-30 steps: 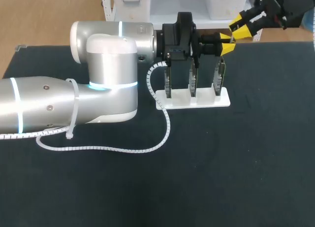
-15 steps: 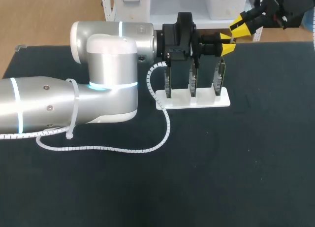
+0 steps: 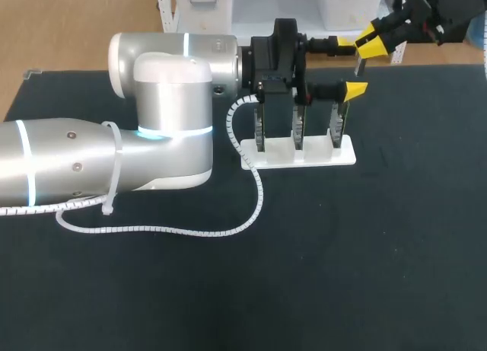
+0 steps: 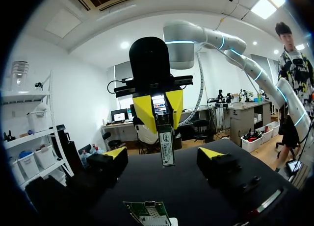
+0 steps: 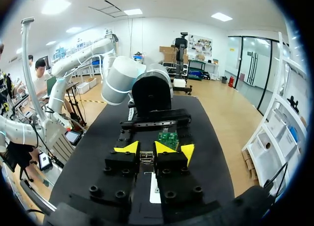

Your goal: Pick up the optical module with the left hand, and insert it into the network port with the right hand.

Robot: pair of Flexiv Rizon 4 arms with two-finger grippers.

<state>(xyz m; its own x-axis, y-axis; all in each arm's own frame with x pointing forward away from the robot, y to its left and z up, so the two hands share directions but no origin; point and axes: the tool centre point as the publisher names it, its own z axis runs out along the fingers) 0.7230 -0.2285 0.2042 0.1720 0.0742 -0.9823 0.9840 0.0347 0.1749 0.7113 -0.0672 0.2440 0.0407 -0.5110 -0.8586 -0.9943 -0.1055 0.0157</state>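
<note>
Head view: left pincer point(image 3: 351, 65) wide open

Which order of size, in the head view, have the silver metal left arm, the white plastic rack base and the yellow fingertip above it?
1. Silver metal left arm.
2. White plastic rack base.
3. Yellow fingertip, plainly smallest despite sitting higher.

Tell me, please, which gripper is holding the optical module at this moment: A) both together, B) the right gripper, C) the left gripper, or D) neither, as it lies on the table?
B: the optical module is pinched between the yellow tips of the right gripper, while the left gripper is open, its fingers clear of it on both sides.
</note>
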